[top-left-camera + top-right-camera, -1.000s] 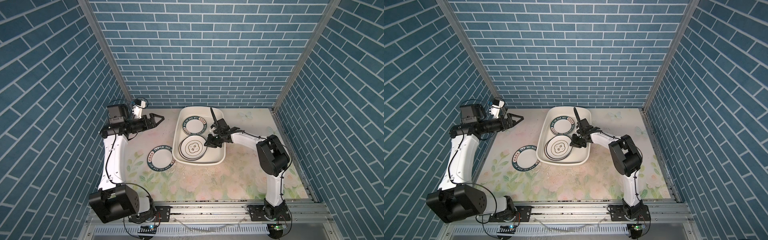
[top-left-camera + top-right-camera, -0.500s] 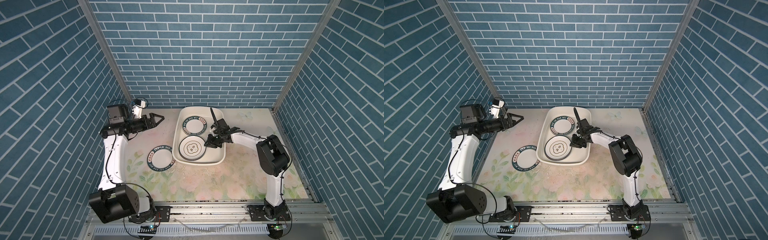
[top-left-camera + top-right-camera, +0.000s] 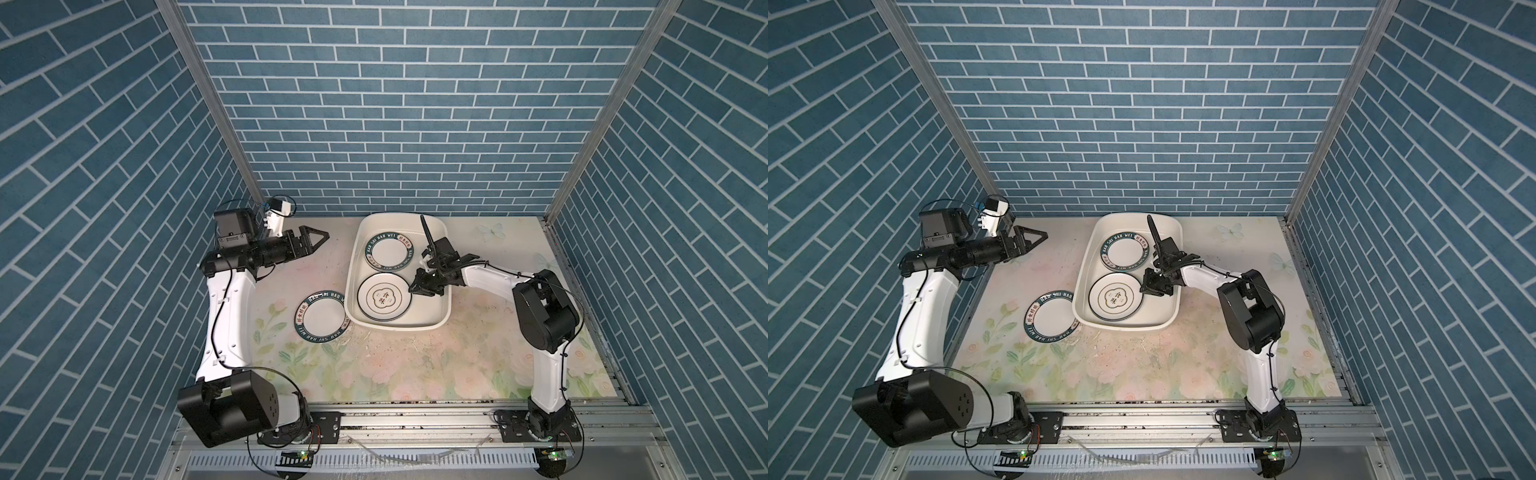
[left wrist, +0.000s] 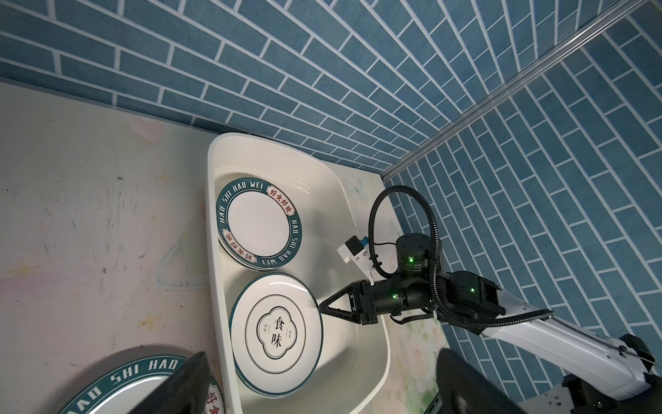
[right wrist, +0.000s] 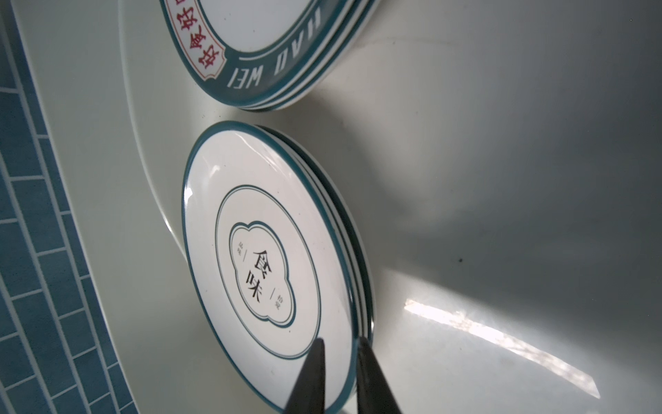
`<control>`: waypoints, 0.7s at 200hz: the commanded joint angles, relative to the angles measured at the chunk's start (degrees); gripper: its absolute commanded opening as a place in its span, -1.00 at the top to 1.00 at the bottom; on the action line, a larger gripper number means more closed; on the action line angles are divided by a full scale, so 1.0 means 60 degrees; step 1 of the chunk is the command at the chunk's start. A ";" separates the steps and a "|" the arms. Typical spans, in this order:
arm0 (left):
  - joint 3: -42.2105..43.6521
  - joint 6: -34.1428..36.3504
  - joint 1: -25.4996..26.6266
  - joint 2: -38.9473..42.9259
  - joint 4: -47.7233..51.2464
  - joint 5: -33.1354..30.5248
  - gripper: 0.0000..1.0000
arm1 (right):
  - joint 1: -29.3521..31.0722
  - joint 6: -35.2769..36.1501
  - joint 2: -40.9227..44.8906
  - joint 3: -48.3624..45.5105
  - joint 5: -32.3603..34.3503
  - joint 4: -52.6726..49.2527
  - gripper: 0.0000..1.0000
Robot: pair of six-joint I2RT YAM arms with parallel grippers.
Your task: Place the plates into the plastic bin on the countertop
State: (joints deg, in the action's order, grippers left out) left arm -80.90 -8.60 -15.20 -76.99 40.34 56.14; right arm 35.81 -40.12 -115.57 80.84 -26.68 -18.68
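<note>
In both top views the right gripper reaches into the plastic bin and pinches the right-hand rim of the ringed plate. The plate lies level atop other plates at the bin's near end, apparently at the point of being set down. A lettered stack fills the far end, so the two piles share the bin's floor side by side. One lone lettered plate lies flat on the flowered countertop, close against the bin's left wall and not yet inside. The left gripper hovers above the countertop's far left, well apart from that plate, jaws spread wide and empty, likely kept clear while the other arm works. From the left wrist, its dark fingers stand far apart with nothing between them, and one partly covers the lone plate's lettered rim. The bin and both piles lie in plain sight beyond. From the right wrist, two black fingertips straddle the ringed plate's edge, one over its face and one at the lip, a narrow grip suited to a thin rim. More plate rims show stacked beneath it.
</note>
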 commanded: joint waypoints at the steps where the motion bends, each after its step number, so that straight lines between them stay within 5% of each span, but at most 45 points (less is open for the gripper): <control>1: -0.0051 0.0539 -0.0103 0.0233 0.0395 -0.0167 -0.99 | 0.0050 0.0256 0.0349 0.0154 0.0227 -0.0184 0.63; 57: -0.0253 0.0976 -0.0103 0.0293 0.0767 -0.0036 -0.99 | 0.0023 0.0329 0.0838 -0.0085 0.0482 0.0080 0.62; 140: -0.0878 0.3601 -0.0148 0.0456 0.2854 -0.0623 -0.99 | -0.0006 0.0179 0.1804 -0.0743 0.0815 0.0895 0.63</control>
State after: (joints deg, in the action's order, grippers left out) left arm -84.84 7.46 -15.46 -75.22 51.31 53.56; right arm 35.79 -40.01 -107.92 78.67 -23.07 -15.64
